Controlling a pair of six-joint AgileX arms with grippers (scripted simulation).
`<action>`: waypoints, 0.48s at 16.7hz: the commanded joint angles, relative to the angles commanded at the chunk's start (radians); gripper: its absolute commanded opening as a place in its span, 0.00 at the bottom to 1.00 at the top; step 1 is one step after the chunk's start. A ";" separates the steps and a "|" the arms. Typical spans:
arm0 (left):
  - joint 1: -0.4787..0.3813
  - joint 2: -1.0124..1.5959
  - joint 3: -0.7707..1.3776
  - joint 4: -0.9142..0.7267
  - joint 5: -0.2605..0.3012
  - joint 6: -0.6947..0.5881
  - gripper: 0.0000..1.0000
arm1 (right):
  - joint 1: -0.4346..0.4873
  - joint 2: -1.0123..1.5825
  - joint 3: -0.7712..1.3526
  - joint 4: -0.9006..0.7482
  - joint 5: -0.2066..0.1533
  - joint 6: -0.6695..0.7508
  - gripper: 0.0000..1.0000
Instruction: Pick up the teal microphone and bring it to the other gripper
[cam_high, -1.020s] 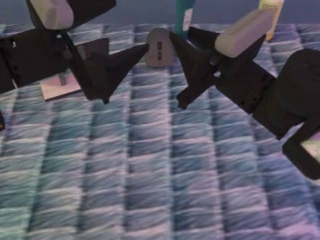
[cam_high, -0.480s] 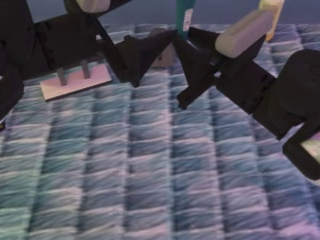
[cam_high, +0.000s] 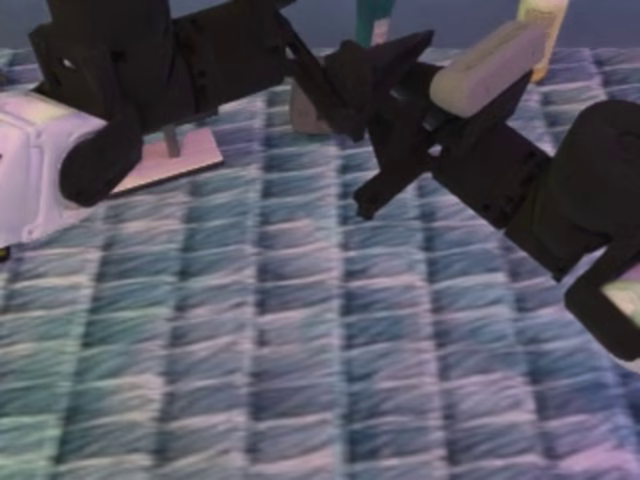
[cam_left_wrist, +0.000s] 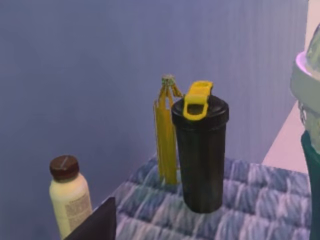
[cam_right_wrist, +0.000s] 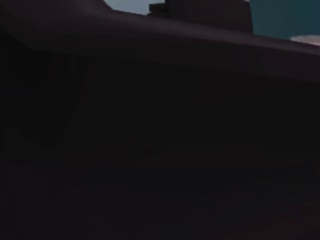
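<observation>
Since the earlier frames, the left gripper (cam_high: 340, 95) had swept rightward across the upper part of the top view, covering most of the grey rounded object (cam_high: 303, 112) it had previously stood clear of, and the white boxy block (cam_high: 35, 170) of its arm had entered at the left edge. The teal microphone (cam_high: 374, 20) stood at the upper centre edge, its handle with a white mark rising out of frame. The right gripper (cam_high: 385, 120) sat just below it, unchanged in position, fingers spread; whether they touched the handle could not be told. The left gripper's fingertips met the right gripper's fingers; whether its jaws were spread or pressed together could not be told. A white flat stand (cam_high: 165, 160) lay beneath the left arm. The left wrist view showed a black shaker bottle (cam_left_wrist: 200, 150), a yellow object (cam_left_wrist: 166, 135), and a cream bottle (cam_left_wrist: 70, 197). The right wrist view was dark.
</observation>
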 joint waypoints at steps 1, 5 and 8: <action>0.000 0.000 0.000 0.000 0.000 0.000 1.00 | 0.000 0.000 0.000 0.000 0.000 0.000 0.00; 0.000 0.000 0.000 0.000 0.000 0.000 0.77 | 0.000 0.000 0.000 0.000 0.000 0.000 0.00; 0.000 0.000 0.000 0.000 0.000 0.000 0.55 | 0.000 0.000 0.000 0.000 0.000 0.000 0.00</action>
